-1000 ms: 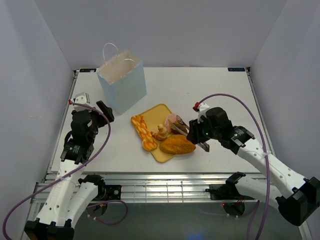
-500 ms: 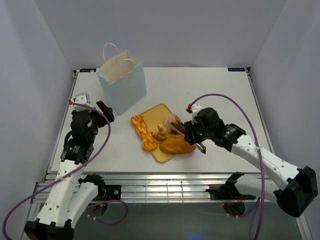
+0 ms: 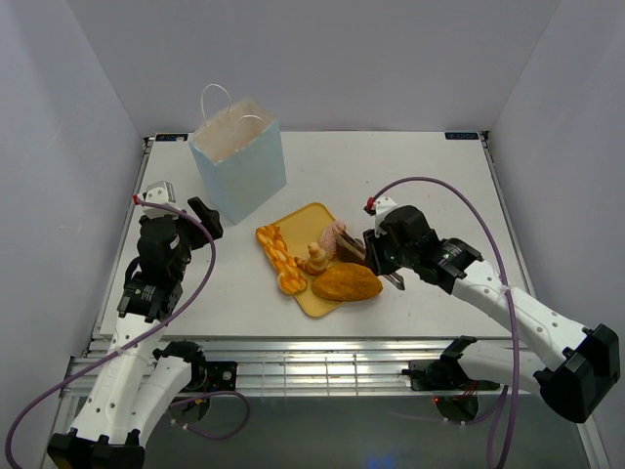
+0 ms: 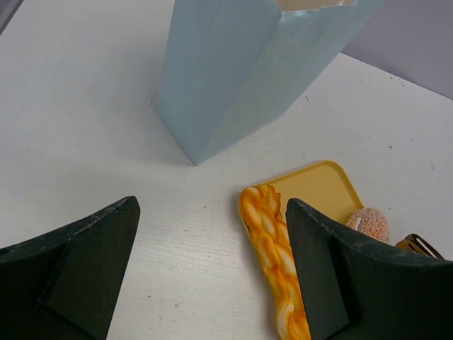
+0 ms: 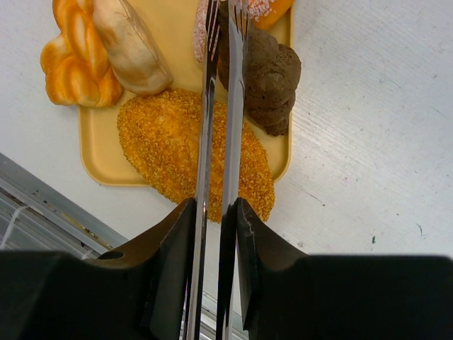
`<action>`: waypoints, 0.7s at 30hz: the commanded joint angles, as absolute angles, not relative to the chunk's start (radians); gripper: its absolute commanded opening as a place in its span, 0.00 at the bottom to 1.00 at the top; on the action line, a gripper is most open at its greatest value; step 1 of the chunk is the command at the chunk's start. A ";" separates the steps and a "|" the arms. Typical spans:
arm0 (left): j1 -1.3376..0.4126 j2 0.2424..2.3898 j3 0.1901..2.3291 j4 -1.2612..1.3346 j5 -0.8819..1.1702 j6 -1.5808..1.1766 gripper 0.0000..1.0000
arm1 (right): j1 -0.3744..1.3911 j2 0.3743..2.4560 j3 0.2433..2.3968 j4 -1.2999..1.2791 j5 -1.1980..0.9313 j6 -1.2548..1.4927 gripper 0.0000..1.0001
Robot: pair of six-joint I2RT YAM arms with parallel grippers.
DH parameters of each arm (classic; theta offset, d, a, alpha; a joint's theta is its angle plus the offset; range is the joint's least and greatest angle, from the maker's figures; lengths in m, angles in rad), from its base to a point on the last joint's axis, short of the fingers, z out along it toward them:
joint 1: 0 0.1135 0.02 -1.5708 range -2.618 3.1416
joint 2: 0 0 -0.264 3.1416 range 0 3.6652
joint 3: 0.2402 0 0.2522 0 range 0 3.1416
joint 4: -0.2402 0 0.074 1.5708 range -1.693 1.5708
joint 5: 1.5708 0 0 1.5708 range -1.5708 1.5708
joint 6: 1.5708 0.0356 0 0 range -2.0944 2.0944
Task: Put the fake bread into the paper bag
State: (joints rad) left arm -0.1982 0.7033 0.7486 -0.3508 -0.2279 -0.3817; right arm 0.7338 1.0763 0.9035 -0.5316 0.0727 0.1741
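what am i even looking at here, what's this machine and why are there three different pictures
These are two robot arms bolted at the near edge of a table. One picture looks down from above; the other two come from a camera on each wrist. On the table stand a pale blue paper bag and a yellow tray with fake bread: a golden loaf, an orange braid, a dark brown roll. The left arm's fingers are open and empty. The right arm's fingers clamp long metal tongs reaching over the bread; whether they pinch a piece is unclear.
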 commanded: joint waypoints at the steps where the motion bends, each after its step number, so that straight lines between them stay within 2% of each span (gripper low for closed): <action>1: -0.195 0.695 0.758 -0.345 -0.224 -0.376 0.95 | 0.739 1.071 0.974 -0.525 0.089 0.164 0.25; 21: -0.193 0.692 0.756 -0.342 -0.219 -0.377 0.95 | 0.739 1.045 1.195 -0.588 0.052 0.179 0.24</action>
